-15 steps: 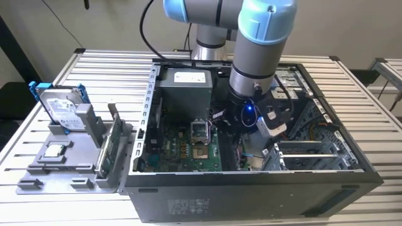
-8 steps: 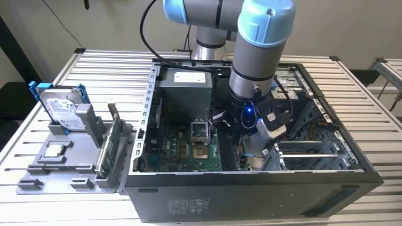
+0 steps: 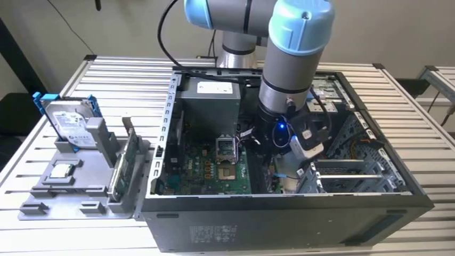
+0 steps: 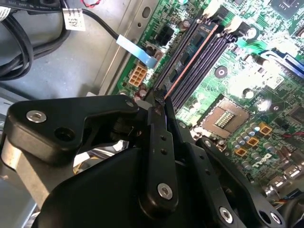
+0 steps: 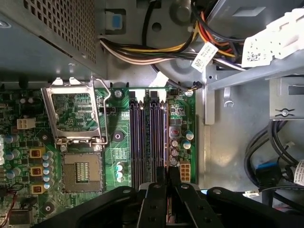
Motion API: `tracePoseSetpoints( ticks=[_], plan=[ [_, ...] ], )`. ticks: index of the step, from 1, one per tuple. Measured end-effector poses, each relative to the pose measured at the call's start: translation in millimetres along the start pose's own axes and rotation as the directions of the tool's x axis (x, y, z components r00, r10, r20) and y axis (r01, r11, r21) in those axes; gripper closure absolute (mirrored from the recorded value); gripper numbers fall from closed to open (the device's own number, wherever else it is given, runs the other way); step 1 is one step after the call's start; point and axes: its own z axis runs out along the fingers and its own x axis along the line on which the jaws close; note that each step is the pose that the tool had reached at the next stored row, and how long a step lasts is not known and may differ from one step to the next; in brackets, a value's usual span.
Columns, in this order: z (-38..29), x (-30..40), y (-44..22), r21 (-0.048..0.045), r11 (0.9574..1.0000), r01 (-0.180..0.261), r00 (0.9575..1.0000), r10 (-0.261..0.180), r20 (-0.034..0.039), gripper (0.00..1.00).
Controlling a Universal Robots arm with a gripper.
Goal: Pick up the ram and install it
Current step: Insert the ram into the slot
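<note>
— What's the setting?
— A pale, plain wall (image 3: 398, 26) behind, evenly lit.
— And underneath?
— A ribbed, silvery slatted tabletop (image 3: 121, 80), with a second similar one (image 3: 442, 74) at the exterior view's right.

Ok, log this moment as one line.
arm: inside the computer case | tool: low over the memory slots on the motherboard | ram in tool: cannot tell | CPU socket: open

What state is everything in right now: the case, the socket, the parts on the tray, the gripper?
Computer case: side open.
CPU socket: empty, cover plate raised.
Hard drive: upright in the tray.
CPU chip: flat on the tray.
Ram: at the memory slots.
Gripper: inside the case, over the memory slots.
</note>
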Motion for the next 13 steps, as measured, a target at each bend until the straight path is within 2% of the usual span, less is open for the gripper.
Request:
tracePoseSetpoints(
  ticks=[13],
  plan=[
    [3.4,1.2,-0.1,0.0002,1.0000,0.000,1.0000,0.000,-0.0003,0.86]
  ],
)
